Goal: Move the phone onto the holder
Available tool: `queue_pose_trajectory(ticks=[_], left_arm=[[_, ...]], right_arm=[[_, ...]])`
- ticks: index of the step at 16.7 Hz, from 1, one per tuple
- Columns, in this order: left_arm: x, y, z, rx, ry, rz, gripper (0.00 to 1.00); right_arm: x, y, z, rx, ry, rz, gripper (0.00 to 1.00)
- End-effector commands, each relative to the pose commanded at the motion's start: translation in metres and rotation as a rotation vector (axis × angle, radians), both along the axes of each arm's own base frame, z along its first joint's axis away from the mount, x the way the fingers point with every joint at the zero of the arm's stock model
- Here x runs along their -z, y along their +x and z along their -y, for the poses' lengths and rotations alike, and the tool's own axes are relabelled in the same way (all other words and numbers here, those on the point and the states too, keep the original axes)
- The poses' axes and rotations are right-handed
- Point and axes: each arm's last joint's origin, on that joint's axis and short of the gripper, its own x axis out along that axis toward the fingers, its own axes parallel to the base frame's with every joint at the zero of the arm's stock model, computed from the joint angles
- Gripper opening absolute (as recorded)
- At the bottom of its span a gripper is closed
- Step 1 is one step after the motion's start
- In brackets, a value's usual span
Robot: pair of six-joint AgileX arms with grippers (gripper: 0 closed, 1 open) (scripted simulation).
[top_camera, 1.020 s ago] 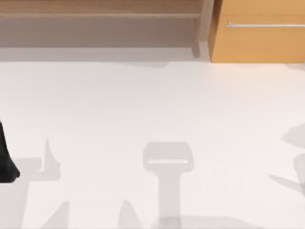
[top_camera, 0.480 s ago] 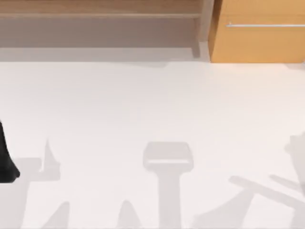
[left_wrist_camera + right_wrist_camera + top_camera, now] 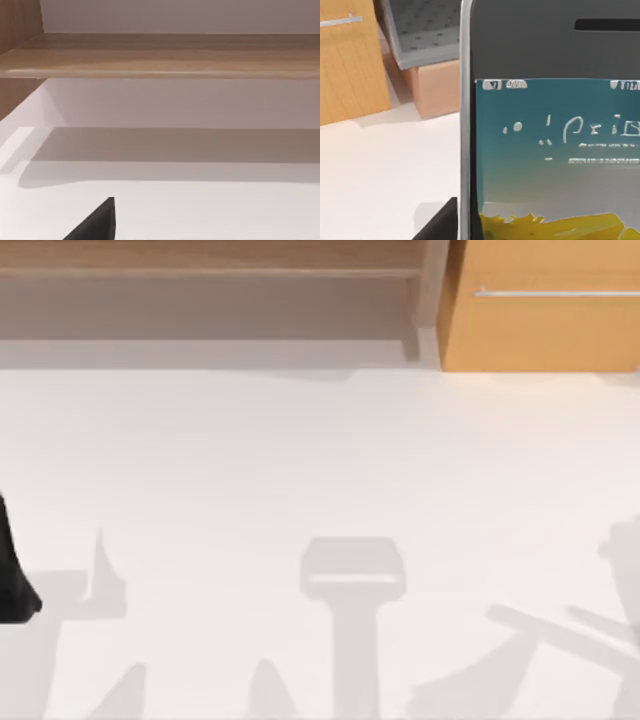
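The phone (image 3: 550,150) stands very close in the right wrist view. It has a silver rim, a dark face and a teal screen with yellow at its lower edge. It hangs above the white table, so my right gripper appears shut on it, and a dark finger piece (image 3: 440,222) shows beside its rim. Behind it a tan block carries a tilted grey dotted plate (image 3: 420,35); I cannot tell whether this is the holder. My left arm (image 3: 12,575) rests at the table's left edge, and one black fingertip (image 3: 97,225) shows in its wrist view.
An orange cabinet (image 3: 545,310) with a silver handle stands at the back right. A low wooden shelf (image 3: 200,260) runs along the back left. Grey shadows of the arms lie across the white table (image 3: 300,440) near its front.
A long arm shadow has swept in over the table's front right and shifted slightly since half a second ago. The left arm has not moved.
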Motion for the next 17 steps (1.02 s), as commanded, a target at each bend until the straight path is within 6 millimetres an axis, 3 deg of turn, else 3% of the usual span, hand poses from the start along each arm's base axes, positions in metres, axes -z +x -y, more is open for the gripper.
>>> queue_pose_trajectory(ticks=[11,17], left_arm=[[0.0000,0.0000,0.0000,0.000,0.000,0.000,1.00],[0.0000,0.0000,0.0000,0.000,0.000,0.000,1.00]], right_arm=[[0.0000,0.0000,0.0000,0.000,0.000,0.000,0.98],[0.0000,0.0000,0.0000,0.000,0.000,0.000,1.00]])
